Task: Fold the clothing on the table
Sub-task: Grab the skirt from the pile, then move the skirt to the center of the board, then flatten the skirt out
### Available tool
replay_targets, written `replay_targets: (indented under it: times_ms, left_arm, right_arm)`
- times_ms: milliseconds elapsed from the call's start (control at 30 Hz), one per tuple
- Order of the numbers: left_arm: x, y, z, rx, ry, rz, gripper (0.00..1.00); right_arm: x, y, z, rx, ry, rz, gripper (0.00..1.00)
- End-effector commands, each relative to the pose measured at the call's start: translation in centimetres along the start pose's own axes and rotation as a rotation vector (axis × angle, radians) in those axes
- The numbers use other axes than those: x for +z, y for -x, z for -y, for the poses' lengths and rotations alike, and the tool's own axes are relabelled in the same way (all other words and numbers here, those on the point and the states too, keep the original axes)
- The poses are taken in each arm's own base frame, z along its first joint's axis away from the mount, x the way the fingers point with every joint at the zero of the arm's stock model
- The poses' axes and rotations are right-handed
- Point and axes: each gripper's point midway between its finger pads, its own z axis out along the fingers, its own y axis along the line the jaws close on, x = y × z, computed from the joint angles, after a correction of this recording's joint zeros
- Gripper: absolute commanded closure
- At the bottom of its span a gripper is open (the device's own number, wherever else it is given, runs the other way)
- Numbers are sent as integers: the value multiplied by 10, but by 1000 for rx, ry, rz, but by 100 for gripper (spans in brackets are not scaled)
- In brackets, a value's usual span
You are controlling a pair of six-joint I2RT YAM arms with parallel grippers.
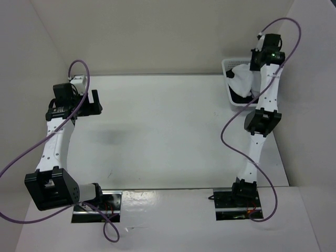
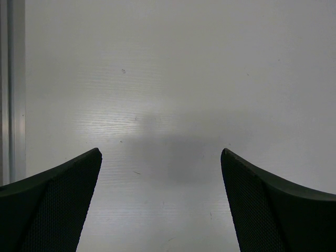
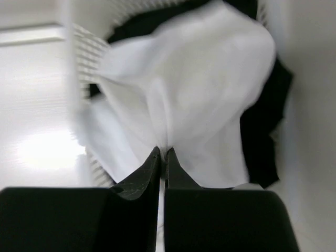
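White table (image 1: 168,131), basket (image 3: 85,48) blurred, clothing (image 3: 199,79) pinched by rt hand (image 3: 163,151)

A white slotted basket (image 1: 229,84) with a black garment (image 1: 240,97) in it sat in the upper right of the overhead view.
The basket stood just beside the right-hand white wall (image 1: 310,105), near the far corner, and the dark cloth showed only in part, low inside it. In the right wrist view the basket's slats (image 3: 86,47) ran down the left, blurred, and the black garment (image 3: 268,131) spilled along the right side. A pale metal strip (image 2: 13,89) ran down the left edge of the left wrist view.
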Motion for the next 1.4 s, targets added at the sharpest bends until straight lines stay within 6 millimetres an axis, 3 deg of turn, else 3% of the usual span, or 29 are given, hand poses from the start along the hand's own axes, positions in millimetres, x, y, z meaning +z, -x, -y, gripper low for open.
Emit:
replay_targets:
  times_ms: [0, 33, 67, 133, 167, 233, 267, 300, 367, 400, 433, 467, 500, 533, 567, 600, 633, 667, 767, 867, 967, 1100, 1167, 1200, 1367]
  left_arm:
    - [-12, 13, 5, 29, -15, 59, 0]
    - [-12, 13, 7, 30, -24, 60, 0]
    - [-16, 15, 7, 32, -24, 72, 0]
    - [-16, 15, 9, 42, -33, 72, 0]
    - [-19, 17, 9, 44, -33, 81, 0]
    - [-22, 17, 13, 45, -51, 83, 0]
    - [-22, 17, 13, 45, -51, 83, 0]
    - [-25, 19, 14, 47, -51, 93, 0]
    - [-26, 16, 17, 56, -74, 84, 0]
    - [-29, 18, 18, 70, -73, 96, 0]
    - [-30, 16, 19, 68, -82, 86, 0]
    - [-33, 18, 20, 71, -82, 98, 0]
    - [-33, 15, 25, 89, -100, 86, 0]
    - [-35, 10, 24, 101, -100, 75, 0]
    - [-35, 6, 27, 116, -108, 63, 0]
    - [-35, 4, 30, 132, -116, 54, 0]
    - [-35, 1, 30, 140, -117, 43, 0]
    - [-36, -2, 30, 149, -117, 42, 0]
    - [-42, -9, 40, 191, -153, 44, 0]
    - [-65, -3, 60, 275, -205, 143, 0]
    - [-104, 13, 75, 345, -227, 341, 0]
    - [-132, 14, 85, 352, -239, 461, 0]
    - [-130, 10, 83, 337, -232, 443, 0]
    - [-121, 2, 82, 326, -236, 391, 0]
    - [-89, -9, 74, 305, -222, 253, 0]
  right_arm:
    - [-176, 91, -21, 0, 144, 306, 100]
    - [-184, 89, -25, -3, 166, 302, 100]
    - [-216, 93, -34, -16, 202, 337, 100]
    - [-226, 76, -54, -70, 236, 281, 100]
    - [-249, 74, -78, -113, 277, 295, 100]
    - [-248, 51, -102, -168, 306, 218, 100]
    - [-273, 45, -130, -228, 359, 239, 100]
    - [-264, 24, -146, -251, 385, 172, 100]
    - [-276, 10, -176, -353, 443, 197, 96]
    - [-290, -24, -209, -417, 520, 162, 68]
    - [-294, -37, -219, -458, 520, 164, 47]
    - [-299, -50, -232, -499, 536, 172, 30]
    - [-293, -79, -258, -547, 562, 155, 18]
    - [-305, -76, -248, -532, 503, 216, 4]
    - [-301, -81, -245, -529, 490, 226, 1]
    - [-289, -93, -248, -516, 491, 218, 1]
    - [-284, -91, -233, -477, 455, 229, 1]
    - [-268, -101, -227, -455, 434, 200, 1]
    - [-233, -109, -181, -376, 309, 140, 1]
    - [-205, -142, -172, -382, 280, 32, 4]
    - [-194, -186, -191, -416, 347, -50, 5]
    - [-187, -224, -218, -474, 417, -130, 12]
    - [-183, -237, -225, -499, 430, -166, 14]
    - [-179, -247, -229, -514, 435, -195, 17]
    - [-177, -259, -233, -525, 473, -221, 21]
